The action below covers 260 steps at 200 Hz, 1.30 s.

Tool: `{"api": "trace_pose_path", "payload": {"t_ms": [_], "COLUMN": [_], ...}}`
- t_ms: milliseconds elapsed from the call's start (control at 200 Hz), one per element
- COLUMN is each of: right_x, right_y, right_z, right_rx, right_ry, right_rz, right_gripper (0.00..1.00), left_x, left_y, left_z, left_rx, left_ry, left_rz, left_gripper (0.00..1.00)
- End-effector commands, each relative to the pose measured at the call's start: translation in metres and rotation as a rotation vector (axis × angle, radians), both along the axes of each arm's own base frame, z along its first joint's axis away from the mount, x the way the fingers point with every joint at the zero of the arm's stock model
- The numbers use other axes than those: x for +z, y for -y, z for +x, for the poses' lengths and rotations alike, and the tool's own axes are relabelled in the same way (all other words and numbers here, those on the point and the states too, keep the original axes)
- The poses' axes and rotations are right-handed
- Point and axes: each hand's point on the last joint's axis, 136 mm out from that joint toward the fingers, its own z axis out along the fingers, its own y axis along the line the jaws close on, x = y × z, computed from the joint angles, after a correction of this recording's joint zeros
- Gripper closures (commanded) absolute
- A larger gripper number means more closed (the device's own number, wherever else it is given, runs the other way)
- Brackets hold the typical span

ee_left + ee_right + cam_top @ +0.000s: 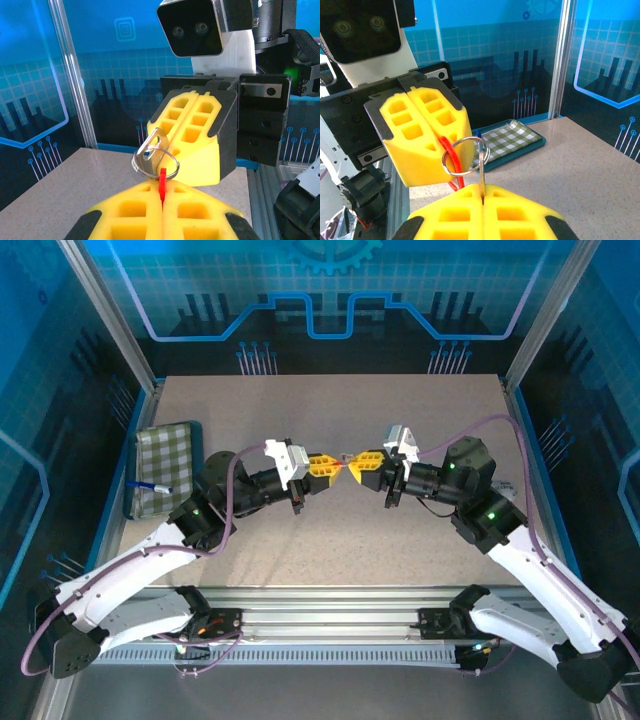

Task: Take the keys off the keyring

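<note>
- While raised clear of the tabletop, meeting tip to tip over its middle: left gripper and right gripper.
- Left gripper: clenched on a red tag, yellow pads pressed flat together, tag standing up out of the seam between them.
- Right gripper: clenched on the key, pads shut, key head poking out tilted at the tip as seen from the left wrist.
- From the right wrist: key shaft edge-on and upright, its lower end sunk in the seam of the pads.
- Keyring: hanging in the air between the two tips, threaded through the key, with the red tag running up to it from the left gripper.
- Key not yet off the keyring.
- Keyring and key well above the tabletop, touching only the tag and the pads.
- Far left of the tabletop: checked cloth lying in a teal tray, blue pen on top of it.
</note>
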Motion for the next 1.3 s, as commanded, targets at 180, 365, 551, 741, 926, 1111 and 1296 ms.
{"api": "trace_pose_path", "payload": {"t_ms": [180, 365, 551, 741, 926, 1111, 1296], "right_x": [-0.002, 0.006, 0.002, -0.003, 0.007, 0.013, 0.024], "right_y": [0.012, 0.017, 0.011, 0.0, -0.007, -0.018, -0.013], "right_z": [0.004, 0.003, -0.004, -0.01, -0.018, -0.023, -0.019], "right_rx": [-0.086, -0.152, -0.157, -0.165, -0.203, -0.229, -0.28], "right_ry": [0.095, 0.205, 0.293, 0.392, 0.502, 0.588, 0.56], "right_rz": [-0.058, -0.092, -0.184, -0.267, -0.297, -0.329, -0.283], "right_gripper": [1.0, 1.0, 1.0, 1.0, 1.0, 1.0, 1.0], "left_x": [0.026, 0.023, 0.025, 0.024, 0.02, 0.018, 0.014], "left_y": [-0.007, -0.012, -0.011, -0.011, -0.011, -0.011, -0.014], "left_z": [-0.003, -0.001, 0.001, 0.003, 0.004, 0.005, 0.011], "left_rx": [-0.042, -0.061, -0.075, -0.079, -0.069, -0.063, -0.022], "left_ry": [-0.055, -0.136, -0.189, -0.224, -0.247, -0.257, -0.268], "left_rz": [-0.043, -0.056, -0.064, -0.06, -0.043, -0.035, -0.032], "left_gripper": [1.0, 1.0, 1.0, 1.0, 1.0, 1.0, 1.0]}}
